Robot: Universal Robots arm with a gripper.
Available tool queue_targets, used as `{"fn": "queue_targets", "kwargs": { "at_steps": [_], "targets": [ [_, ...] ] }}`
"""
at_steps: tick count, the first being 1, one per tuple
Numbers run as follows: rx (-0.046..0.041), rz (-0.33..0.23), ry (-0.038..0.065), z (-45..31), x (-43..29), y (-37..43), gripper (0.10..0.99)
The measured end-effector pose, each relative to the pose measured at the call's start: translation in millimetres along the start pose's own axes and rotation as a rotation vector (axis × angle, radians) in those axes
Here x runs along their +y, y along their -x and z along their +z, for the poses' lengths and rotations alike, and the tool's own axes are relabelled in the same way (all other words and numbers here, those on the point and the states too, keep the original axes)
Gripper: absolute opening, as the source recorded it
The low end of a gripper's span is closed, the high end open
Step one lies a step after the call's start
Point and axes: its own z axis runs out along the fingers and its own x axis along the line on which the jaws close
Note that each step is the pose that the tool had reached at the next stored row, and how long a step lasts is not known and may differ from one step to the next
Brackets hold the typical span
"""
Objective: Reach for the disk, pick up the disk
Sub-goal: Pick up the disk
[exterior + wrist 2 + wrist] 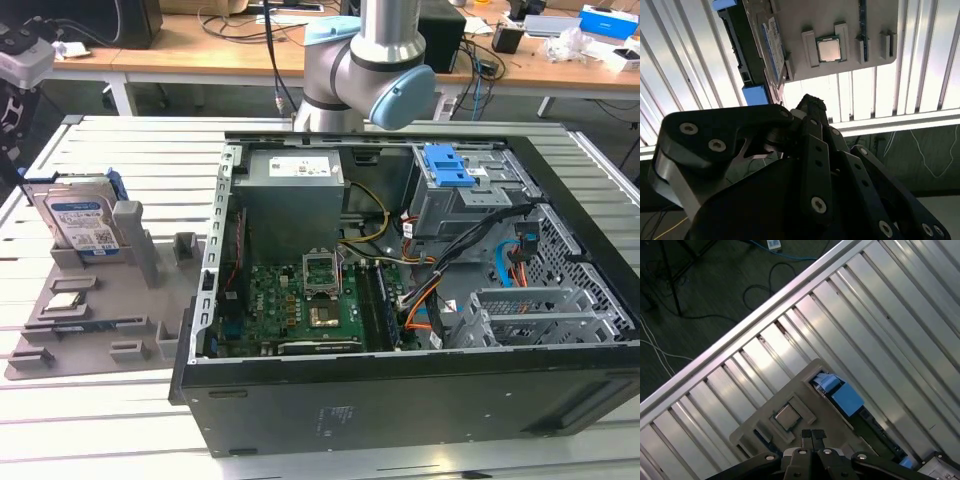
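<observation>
Disk [85, 222] upright at the grey tray's [175, 300] far end; gripper [812, 434] over the tray, its 2 fingers together. Risk: unopened, they could strike and topple the disk.

1. The disk [82, 222] stands on edge in a tray [160, 325], at the exterior view's left.
2. A processor chip [63, 300] lies on the tray, before the disk.
3. A computer case [400, 400] sits beside the tray, toward the exterior view's right; both rest on a table [100, 420].
</observation>
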Motion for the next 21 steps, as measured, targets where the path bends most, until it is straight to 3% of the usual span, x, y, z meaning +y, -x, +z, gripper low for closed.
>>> {"fn": "queue_targets", "kwargs": {
  "at_steps": [21],
  "targets": [
    [0.0067,-0.176,0.000,0.0,0.0,0.0,0.106]
  ]
}}
